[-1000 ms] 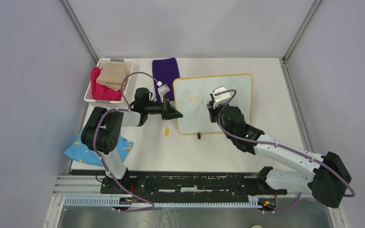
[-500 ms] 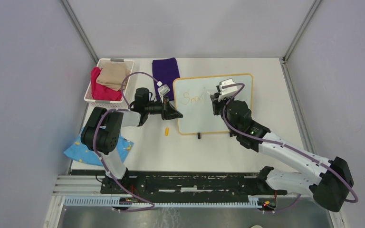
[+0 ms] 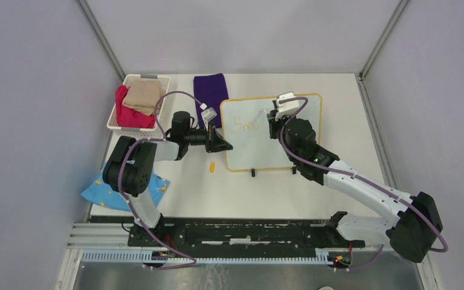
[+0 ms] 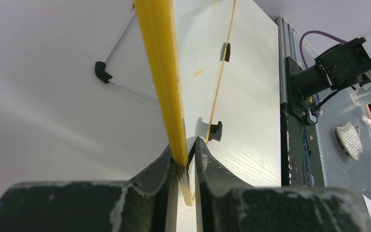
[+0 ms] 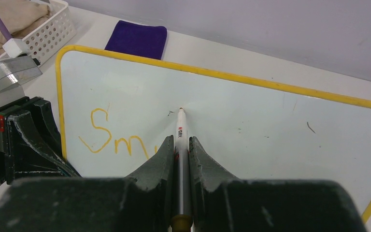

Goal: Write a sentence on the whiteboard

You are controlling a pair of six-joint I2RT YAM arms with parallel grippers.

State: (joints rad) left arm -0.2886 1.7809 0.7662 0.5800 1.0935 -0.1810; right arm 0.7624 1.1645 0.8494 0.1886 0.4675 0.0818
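Right pincer (image 5: pixel 178 141) is clamped on the marker (image 5: pixel 181 126), a thin white pen sticking straight out ahead of the jaws. Its tip is right at the whiteboard (image 5: pixel 270 130); can't tell if it's actually pressing on it.

Left of the tip and slightly back toward the pincer is the sentence (image 5: pixel 112 138) so far: an orange-yellow "Sm" plus a stroke that disappears behind the finger. Ahead of the tip there's a short strip of bare board, then the yellow far frame edge. To the right it's bare white all the way to the right frame, so most of the room is on that side.

Left pincer (image 4: pixel 183 152) is pinched onto the board's yellow frame on the left edge, toward the near corner. The frame runs straight away from its jaws, and the two black feet (image 4: pixel 215 130) are off to its right along the near edge.

On the table (image 3: pixel 217 193), a small yellow bit (image 3: pixel 212 167) lies just beside that pincer on the near side. The basket (image 3: pixel 127 81) and purple cloth (image 3: pixel 210 90) are on its far side, near but apart. A blue cloth (image 3: pixel 106 193) sits way back by that arm's base.

Poses: the left arm is folded up tight, forearm lying low and pointing right at the board edge. The right arm is stretched out long from the near right, crossing diagonally over the board's near-right corner, with the wrist over the upper middle.
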